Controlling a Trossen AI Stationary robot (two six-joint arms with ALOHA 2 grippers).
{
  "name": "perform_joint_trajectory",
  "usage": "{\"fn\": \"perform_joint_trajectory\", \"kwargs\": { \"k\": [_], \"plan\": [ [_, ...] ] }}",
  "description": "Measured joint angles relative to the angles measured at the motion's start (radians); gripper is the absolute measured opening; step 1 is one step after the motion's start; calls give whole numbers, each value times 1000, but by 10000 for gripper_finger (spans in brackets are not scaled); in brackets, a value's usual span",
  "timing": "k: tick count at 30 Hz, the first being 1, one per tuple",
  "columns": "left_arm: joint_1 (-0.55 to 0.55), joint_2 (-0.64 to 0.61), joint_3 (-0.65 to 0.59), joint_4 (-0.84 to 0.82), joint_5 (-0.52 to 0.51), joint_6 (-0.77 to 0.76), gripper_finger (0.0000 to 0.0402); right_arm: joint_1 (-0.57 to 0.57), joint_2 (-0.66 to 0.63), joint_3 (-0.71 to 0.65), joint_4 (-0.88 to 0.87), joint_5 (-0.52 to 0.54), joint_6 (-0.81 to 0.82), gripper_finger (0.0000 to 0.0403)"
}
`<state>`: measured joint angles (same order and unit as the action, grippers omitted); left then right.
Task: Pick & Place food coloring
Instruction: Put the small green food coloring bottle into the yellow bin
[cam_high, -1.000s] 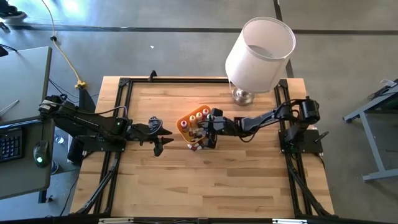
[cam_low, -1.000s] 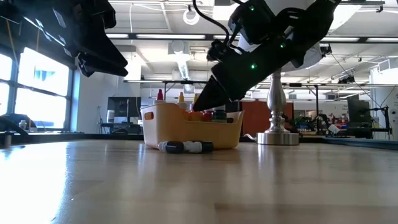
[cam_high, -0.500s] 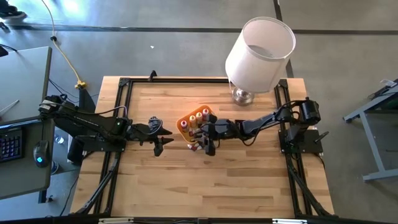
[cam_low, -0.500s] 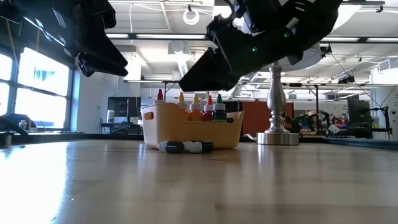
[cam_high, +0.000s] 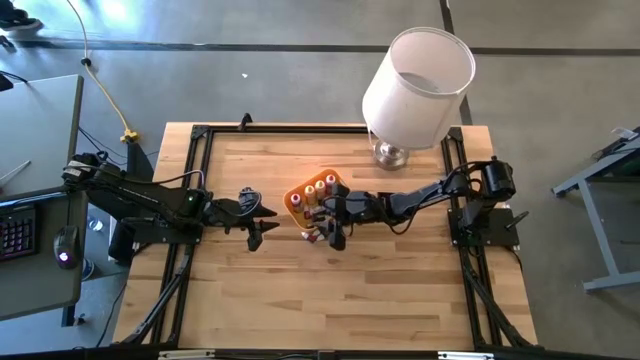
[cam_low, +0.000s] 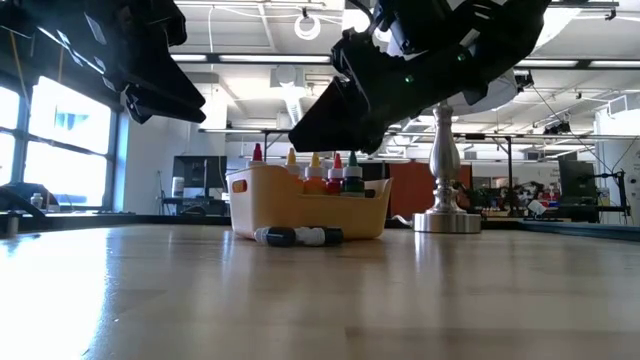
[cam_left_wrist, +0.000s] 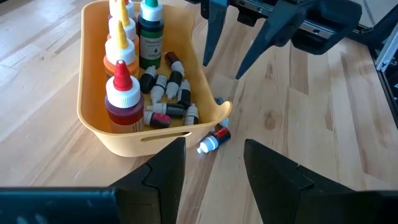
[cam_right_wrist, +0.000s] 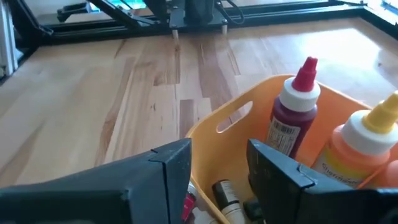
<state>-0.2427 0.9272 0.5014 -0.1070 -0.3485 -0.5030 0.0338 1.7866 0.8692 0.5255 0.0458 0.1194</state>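
Tray (cam_left_wrist: 99, 134) sat mid-table (cam_high: 300, 290) with bottles (cam_left_wrist: 149, 37) standing and vials (cam_left_wrist: 168, 99) lying inside; two vials (cam_left_wrist: 214, 138) lay on the table just beside it. Lamp (cam_high: 415, 80) behind, toward the right.

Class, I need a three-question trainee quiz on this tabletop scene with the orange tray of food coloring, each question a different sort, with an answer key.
1. True or false: the green bottle lies flat on the table.
2. Multiple choice: the small vials outside the orange tray are A) on the lamp base, B) on the wood beside the tray, C) between the left gripper fingers.
3. Fill in: the right gripper hovers over the tray's ____ with nothing between its fingers.

Key: 1 false, it stands upright in the tray; 2 B; 3 edge.
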Motion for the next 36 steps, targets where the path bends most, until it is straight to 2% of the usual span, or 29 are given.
{"fn": "perform_joint_trajectory", "kwargs": {
  "k": [6,15,21,26,30,36],
  "plan": [
    [0,0,0,0,0,0,161,0,0,0,-5,0,12,149],
    [0,0,0,0,0,0,161,11,0,0,9,-58,12,149],
    [0,0,0,3,-2,0,161,45,0,0,-110,-85,-39,149],
    [0,0,0,16,-17,-1,161,66,0,0,-240,-62,-118,149],
    [0,0,0,16,-18,0,161,67,6,0,-259,46,-146,149],
    [0,0,0,16,-20,0,161,68,61,0,-241,-5,-189,149]
  ]
}}
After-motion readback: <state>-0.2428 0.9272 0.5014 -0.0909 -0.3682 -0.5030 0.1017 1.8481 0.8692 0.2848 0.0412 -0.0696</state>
